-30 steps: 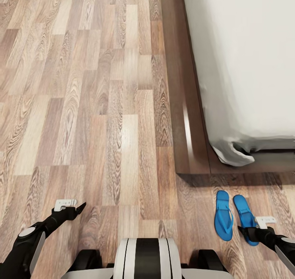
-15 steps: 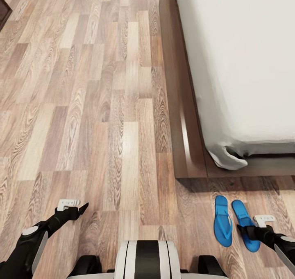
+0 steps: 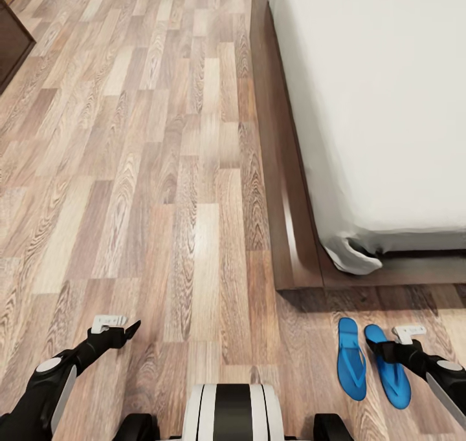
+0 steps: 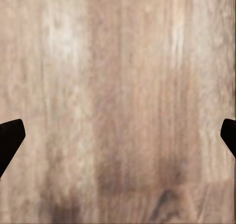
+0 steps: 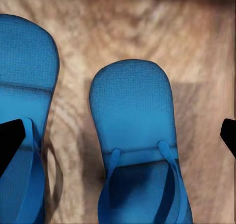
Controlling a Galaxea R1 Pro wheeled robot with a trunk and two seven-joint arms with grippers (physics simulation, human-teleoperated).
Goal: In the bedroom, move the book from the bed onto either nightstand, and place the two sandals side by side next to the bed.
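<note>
The left tool [image 3: 129, 328] hovers over bare plank floor [image 3: 162, 169] at the near left, its fingers spread wide and holding nothing. At the near right, the right tool [image 3: 374, 348] hangs just above the right sandal [image 3: 388, 366], fingers also wide apart and empty. The left sandal [image 3: 351, 358] lies just beside its mate, the two side by side on the floor, heels toward the foot of the bed [image 3: 285, 189]. Beyond them the bed's dark frame runs away along the right, carrying a pale mattress [image 3: 382, 105]. A dark cabinet [image 3: 11, 46] corner shows far left.
</note>
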